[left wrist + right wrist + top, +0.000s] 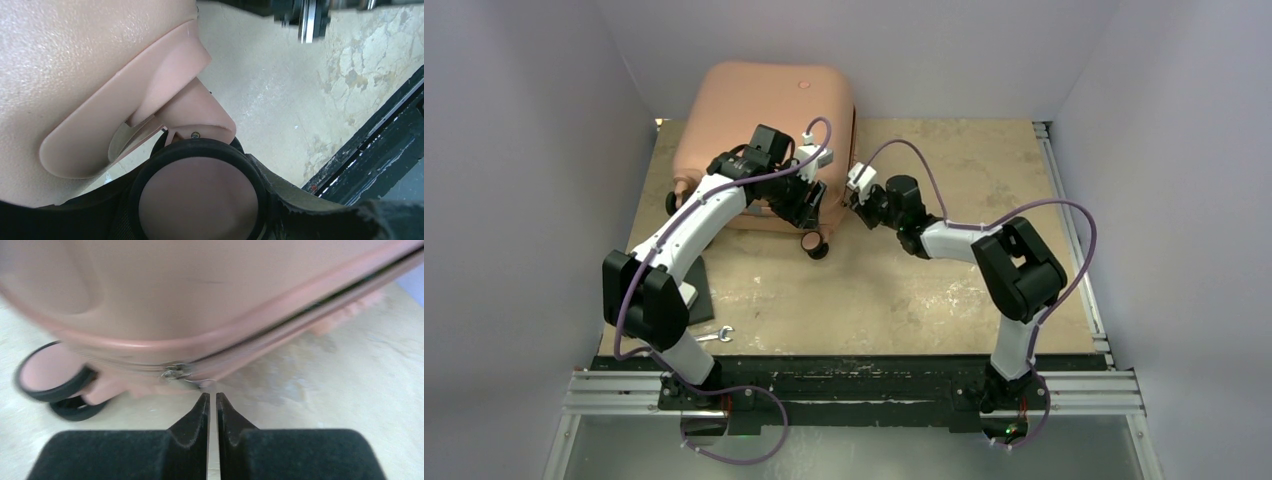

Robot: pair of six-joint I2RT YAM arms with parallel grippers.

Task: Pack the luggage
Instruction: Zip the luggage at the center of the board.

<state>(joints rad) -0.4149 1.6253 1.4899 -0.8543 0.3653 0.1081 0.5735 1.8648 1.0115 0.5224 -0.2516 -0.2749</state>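
Note:
The luggage (754, 110), a salmon-pink hard-shell suitcase, lies closed and flat at the back left of the table. My left gripper (802, 210) is at its near edge. In the left wrist view a pink-and-black wheel (197, 195) fills the space between the black fingers (300, 200), under the pink shell (75, 60). My right gripper (856, 195) is beside the suitcase's right near corner. In the right wrist view it (210, 397) is shut on nothing, its tips just short of the metal zipper pull (176, 371) on the seam of the luggage (200, 290). A caster wheel (47, 372) shows to the left.
A flat black pad (699, 290) lies by the left arm, and a small metal tool (716, 335) near the front edge. A black rail (864, 365) runs along the table's near edge. White walls close in the left, back and right sides.

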